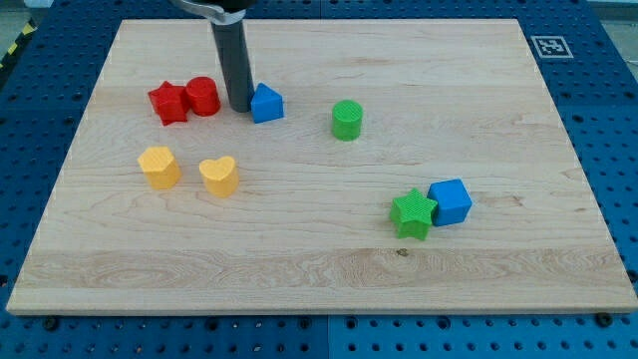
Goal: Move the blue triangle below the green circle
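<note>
Surface: wooden board (319, 269) on a blue perforated table (618, 90); a printed marker (547, 45) sits at the board's top-right corner.
Arm: dark rod comes down from the view's top edge, near vertical, only its lower length in view.
My tip (240, 108): on the board, pressed against the left side of the blue triangle (266, 103), just right of the red cylinder (202, 96). Plain rod, nothing to open or close.
Green circle (346, 120): right of the blue triangle, slightly lower in the view, apart from it.
Red star (168, 103): touching the red cylinder's left side.
Yellow blocks: hexagon and heart (218, 176), lower left, near each other.
Green star (413, 213) and blue cube (451, 201): lower right, touching.
</note>
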